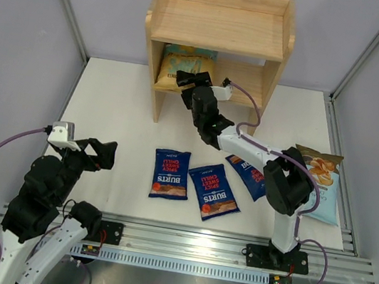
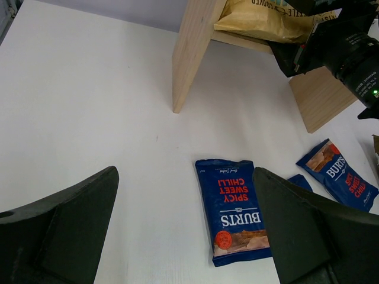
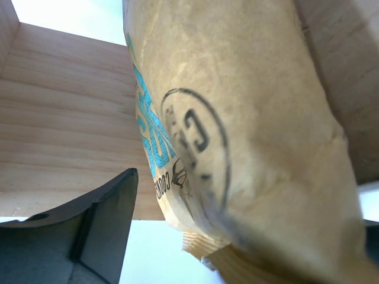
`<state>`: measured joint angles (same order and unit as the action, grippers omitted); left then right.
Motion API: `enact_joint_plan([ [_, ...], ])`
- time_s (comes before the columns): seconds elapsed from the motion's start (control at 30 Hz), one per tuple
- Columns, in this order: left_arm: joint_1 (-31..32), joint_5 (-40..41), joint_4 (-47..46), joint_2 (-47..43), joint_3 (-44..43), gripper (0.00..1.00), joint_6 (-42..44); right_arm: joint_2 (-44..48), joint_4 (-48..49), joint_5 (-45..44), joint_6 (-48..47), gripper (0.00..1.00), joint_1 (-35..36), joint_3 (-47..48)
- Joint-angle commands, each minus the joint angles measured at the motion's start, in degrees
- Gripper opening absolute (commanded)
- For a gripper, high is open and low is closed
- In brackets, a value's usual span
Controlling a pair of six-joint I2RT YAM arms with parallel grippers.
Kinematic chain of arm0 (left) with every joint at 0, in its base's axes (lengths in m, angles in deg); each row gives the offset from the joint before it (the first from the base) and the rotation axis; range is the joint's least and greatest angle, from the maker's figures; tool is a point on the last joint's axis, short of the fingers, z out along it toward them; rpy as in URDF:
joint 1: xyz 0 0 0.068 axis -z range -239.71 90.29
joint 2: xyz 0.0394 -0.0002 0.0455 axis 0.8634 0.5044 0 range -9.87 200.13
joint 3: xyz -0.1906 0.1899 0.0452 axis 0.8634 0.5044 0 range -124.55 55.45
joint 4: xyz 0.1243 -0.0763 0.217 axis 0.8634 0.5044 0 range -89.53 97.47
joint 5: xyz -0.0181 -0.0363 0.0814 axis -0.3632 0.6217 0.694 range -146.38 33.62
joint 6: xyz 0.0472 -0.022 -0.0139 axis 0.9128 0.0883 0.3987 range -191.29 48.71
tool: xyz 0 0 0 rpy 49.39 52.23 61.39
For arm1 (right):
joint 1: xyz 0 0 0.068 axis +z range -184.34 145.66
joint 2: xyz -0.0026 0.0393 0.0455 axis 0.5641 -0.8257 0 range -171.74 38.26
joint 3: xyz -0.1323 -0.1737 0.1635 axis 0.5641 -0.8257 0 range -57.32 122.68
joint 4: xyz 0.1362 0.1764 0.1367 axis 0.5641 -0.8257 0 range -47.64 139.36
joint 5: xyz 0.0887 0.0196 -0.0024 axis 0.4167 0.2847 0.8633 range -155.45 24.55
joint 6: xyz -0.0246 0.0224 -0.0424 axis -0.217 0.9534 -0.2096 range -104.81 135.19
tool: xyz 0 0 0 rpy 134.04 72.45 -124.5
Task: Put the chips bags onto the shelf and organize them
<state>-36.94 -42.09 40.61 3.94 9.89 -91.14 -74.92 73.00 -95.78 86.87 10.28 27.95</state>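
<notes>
Straddles tan bag (image 1: 177, 61) on shelf's (image 1: 222, 28) lower tier with right gripper (image 1: 185, 79), jaws released. Holds left gripper (image 1: 101, 153) spread above counter (image 1: 123, 103). Leaves three Burts bags (image 1: 170, 175) and pale bag (image 1: 320, 184) on counter.

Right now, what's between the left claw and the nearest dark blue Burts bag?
Only bare white tabletop lies between left claw and dark blue Burts bag, shown in the top view.
</notes>
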Motion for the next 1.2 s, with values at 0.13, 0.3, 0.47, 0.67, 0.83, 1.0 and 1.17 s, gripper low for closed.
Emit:
enact_joint_plan([
  [0.13,0.1,-0.4,-3.0,-1.3,0.3,0.99,0.8,6.1,-16.2,-0.6,0.0,0.90,-0.1,0.2],
  [0.3,0.1,-0.5,-3.0,-1.2,0.3,0.99,0.9,9.1,-18.6,1.0,0.5,0.99,-0.7,-1.5],
  [0.47,0.1,-0.5,-2.9,-1.2,0.4,0.99,0.7,12.6,-18.2,3.2,-1.3,0.99,-0.8,-4.7],
  [0.67,0.1,-0.7,-3.0,-0.9,0.3,0.99,0.8,18.6,-17.6,5.9,-6.5,0.99,-1.0,-9.1],
  [0.83,0.1,-0.9,-3.0,-1.1,0.4,0.99,0.9,26.8,-18.4,4.5,-14.6,0.99,-1.1,-16.4],
  [1.0,0.2,-1.6,-3.0,-1.2,0.4,0.99,1.0,39.3,-27.7,3.7,-29.0,1.00,-1.6,-23.9],
  [1.17,0.1,-2.3,-3.1,-1.2,0.6,0.99,1.0,51.9,-42.8,5.8,-37.2,0.99,-4.6,-30.1],
])
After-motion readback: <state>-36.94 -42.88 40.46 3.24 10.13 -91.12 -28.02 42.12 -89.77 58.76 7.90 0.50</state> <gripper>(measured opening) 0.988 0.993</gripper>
